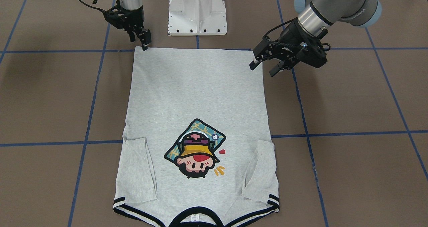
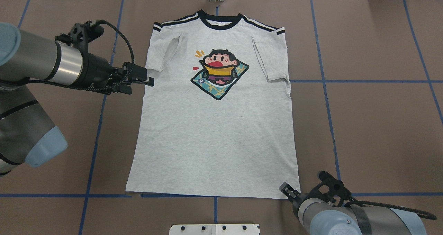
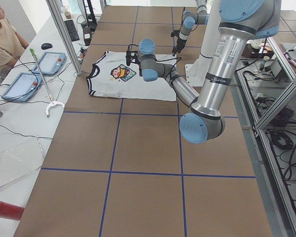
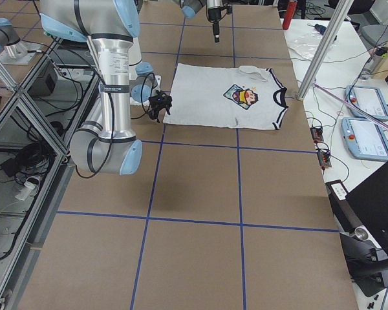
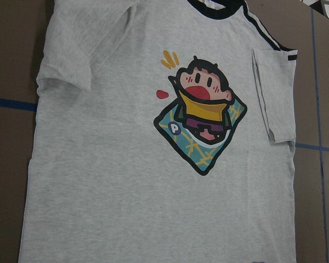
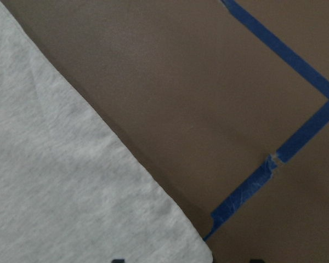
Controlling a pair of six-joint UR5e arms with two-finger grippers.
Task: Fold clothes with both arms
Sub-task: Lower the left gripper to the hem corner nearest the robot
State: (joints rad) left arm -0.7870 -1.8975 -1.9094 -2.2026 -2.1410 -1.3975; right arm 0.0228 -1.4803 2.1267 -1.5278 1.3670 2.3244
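The black two-finger left gripper (image 1: 261, 70) hangs in the air with its fingers spread apart and nothing between them. It is raised off the side edge, on the robot's left, of a light heather-grey cotton T-shirt (image 1: 194, 93), and its wrist camera looks down on the shirt's chest from above. The silver-grey tubular left arm (image 2: 34, 60), with light-blue joint caps, carries it in from outside that same edge. The black two-finger right gripper (image 1: 139, 41) points down at the shirt's hem corner on the robot's right. Its fingers are also parted and empty, with the tips just beside the corner; whether they touch the cloth cannot be told. Its wrist view shows that rounded corner lying flat. The silver-grey right arm (image 2: 346, 219) comes in from beyond the hem. The shirt lies spread flat, print side up, on a brown table (image 1: 351, 96). Its hem lies toward the white pedestal base (image 1: 198, 11) and its black ribbed collar (image 1: 195, 215) on the side away from it. Both short sleeves, one (image 1: 138, 168) on the robot's right and one (image 1: 259, 173) on its left, are folded inward onto the body. Black double stripes (image 2: 173, 21) run along the shoulders. On the chest sits a cartoon print (image 1: 197, 150) of a black-haired child in a yellow top on a teal diamond. Blue tape lines (image 1: 351, 133) mark a grid on the table, and one passes under the shirt at sleeve level. Beyond the collar side, a person (image 3: 2, 42) sits at a white bench.
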